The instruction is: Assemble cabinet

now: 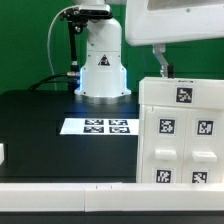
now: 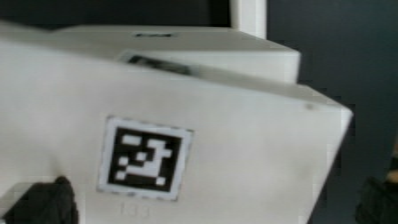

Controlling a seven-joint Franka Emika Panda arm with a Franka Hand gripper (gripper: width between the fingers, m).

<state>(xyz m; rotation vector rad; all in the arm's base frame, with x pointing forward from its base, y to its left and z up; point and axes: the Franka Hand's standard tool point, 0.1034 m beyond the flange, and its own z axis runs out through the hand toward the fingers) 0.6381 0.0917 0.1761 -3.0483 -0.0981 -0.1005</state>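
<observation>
The cabinet (image 1: 180, 135) is a white boxy body with several black-and-white tags and stands on the black table at the exterior view's right. It fills the wrist view as a tilted white block (image 2: 196, 90) with one tag (image 2: 143, 158) on its near face. My gripper (image 2: 214, 205) hangs close above it, open wide. One dark fingertip (image 2: 43, 203) shows over the block's tagged face, and the other (image 2: 390, 198) is past its edge. Nothing is gripped. In the exterior view the arm's big white housing (image 1: 180, 20) sits over the cabinet and hides most of the gripper.
The marker board (image 1: 97, 126) lies flat mid-table in front of the robot base (image 1: 102, 70). A small white part (image 1: 2, 154) pokes in at the exterior view's left edge. A white rail (image 1: 70, 200) runs along the table's front.
</observation>
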